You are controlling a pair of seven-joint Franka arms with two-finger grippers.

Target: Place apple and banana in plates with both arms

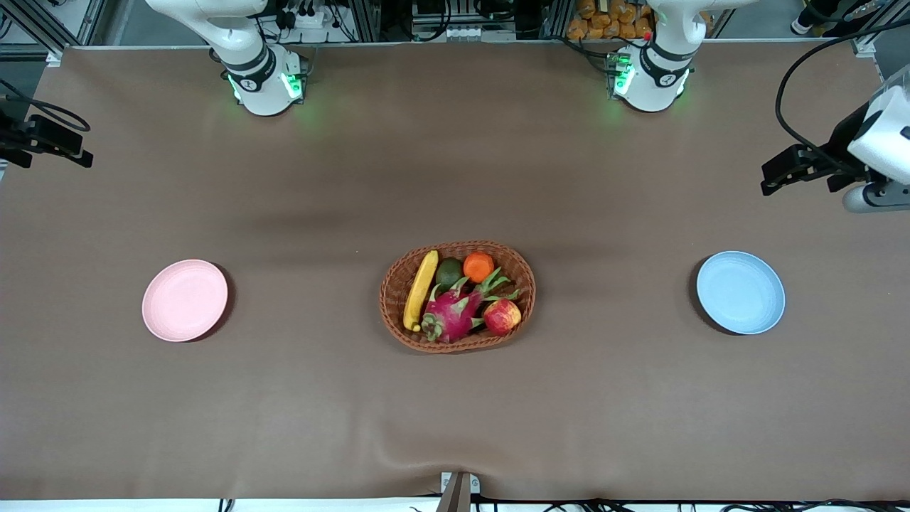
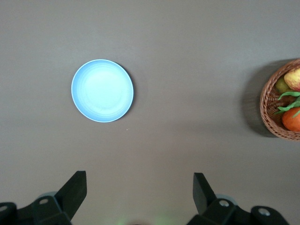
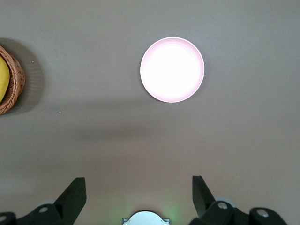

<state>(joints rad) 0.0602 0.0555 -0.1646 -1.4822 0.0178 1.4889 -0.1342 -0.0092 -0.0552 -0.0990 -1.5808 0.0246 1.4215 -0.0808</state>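
Observation:
The apple (image 1: 502, 316) and the banana (image 1: 420, 289) lie in a wicker basket (image 1: 389, 299) at the table's middle. The apple also shows in the left wrist view (image 2: 294, 78), and the banana's edge in the right wrist view (image 3: 3, 77). The pink plate (image 1: 185, 300) lies empty toward the right arm's end of the table, the blue plate (image 1: 740, 291) empty toward the left arm's end. My left gripper (image 2: 139, 174) is open and empty, high over bare cloth, with the blue plate (image 2: 102, 90) below. My right gripper (image 3: 138, 178) is open and empty, high over bare cloth, with the pink plate (image 3: 172, 69) below.
The basket also holds a magenta dragon fruit (image 1: 455, 316), an orange (image 1: 478, 267) and a dark green fruit (image 1: 448, 272). Both arm bases stand along the table's edge farthest from the front camera. My black grippers hang at the two table ends.

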